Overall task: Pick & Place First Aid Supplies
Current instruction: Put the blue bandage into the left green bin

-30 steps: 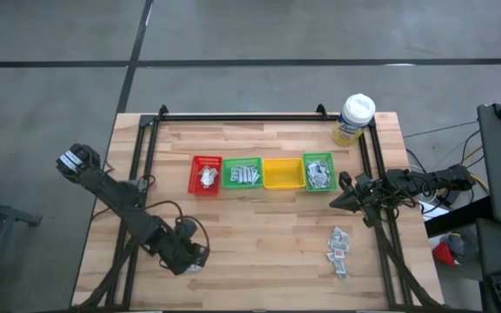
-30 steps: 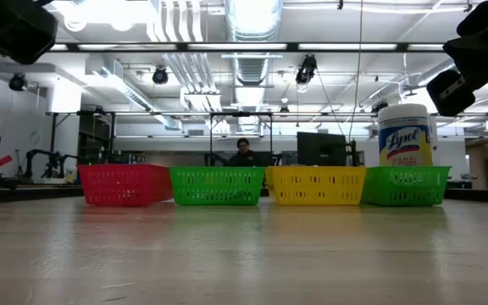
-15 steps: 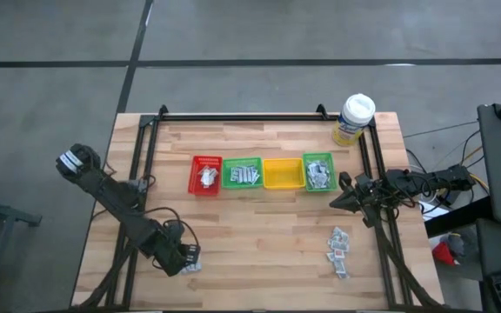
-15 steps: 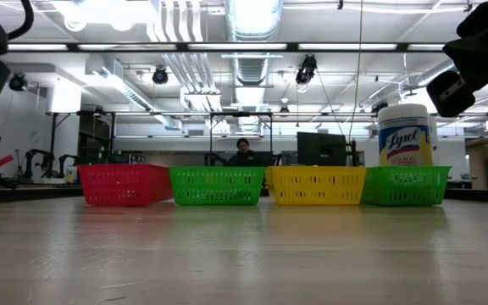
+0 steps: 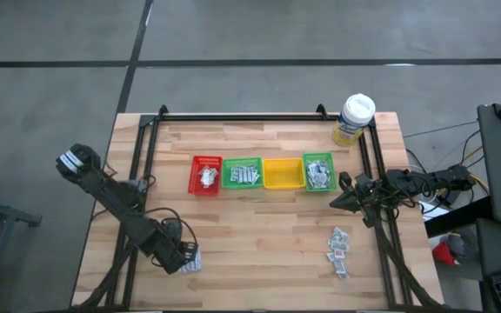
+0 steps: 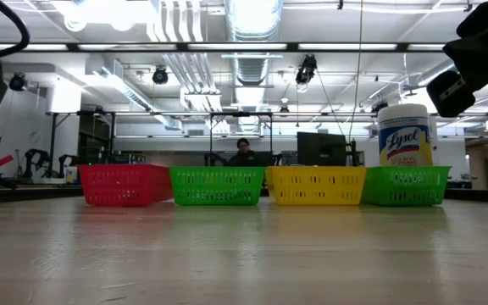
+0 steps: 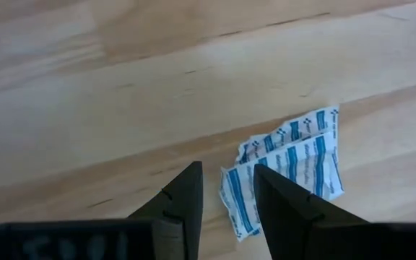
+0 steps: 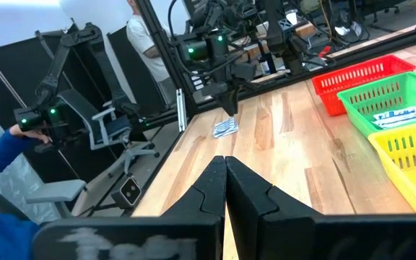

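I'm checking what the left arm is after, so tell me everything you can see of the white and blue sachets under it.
The white-blue sachets are flat, glossy wrappers with blue stripes and print, overlapping in a small fanned pile. They lie flat on the wooden table near its front left corner. The open left gripper hangs just above one edge, not gripping them.

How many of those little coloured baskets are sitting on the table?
4, in one row across the table's middle: a red basket at the left end, a green basket beside it, a yellow basket next, and another green basket at the right end.

Left hand (image 5: 183,258) farther left, nearer edge.
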Controlling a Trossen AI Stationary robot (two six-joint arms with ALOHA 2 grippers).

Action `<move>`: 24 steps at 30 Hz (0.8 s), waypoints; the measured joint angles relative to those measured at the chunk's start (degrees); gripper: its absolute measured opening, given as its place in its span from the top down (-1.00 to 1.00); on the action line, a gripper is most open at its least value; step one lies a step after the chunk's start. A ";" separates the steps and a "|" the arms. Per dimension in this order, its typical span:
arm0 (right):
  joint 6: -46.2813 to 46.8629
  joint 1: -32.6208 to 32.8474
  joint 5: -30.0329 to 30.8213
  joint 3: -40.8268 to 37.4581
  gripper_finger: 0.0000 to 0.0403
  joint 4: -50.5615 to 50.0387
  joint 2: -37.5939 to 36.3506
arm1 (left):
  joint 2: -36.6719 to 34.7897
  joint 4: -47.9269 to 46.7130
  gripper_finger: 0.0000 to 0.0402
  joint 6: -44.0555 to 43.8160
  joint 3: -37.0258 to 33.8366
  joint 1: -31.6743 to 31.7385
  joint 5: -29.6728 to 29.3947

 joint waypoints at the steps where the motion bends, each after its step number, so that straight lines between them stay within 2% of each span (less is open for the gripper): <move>1: 0.00 -0.02 -0.01 0.00 0.96 -0.01 0.00 | 0.00 0.00 0.42 0.00 -0.09 0.00 0.00; 9: -0.01 -0.02 0.00 0.00 0.96 0.00 0.00 | 0.00 0.54 0.42 0.02 -0.86 0.00 0.00; 15: -0.01 -0.02 0.00 0.00 0.96 -0.02 0.00 | 0.00 6.05 0.42 0.07 -3.05 0.00 0.02; 24: -0.01 0.00 0.00 0.00 0.96 0.00 0.00 | 0.00 6.02 0.44 0.09 -4.15 0.04 0.50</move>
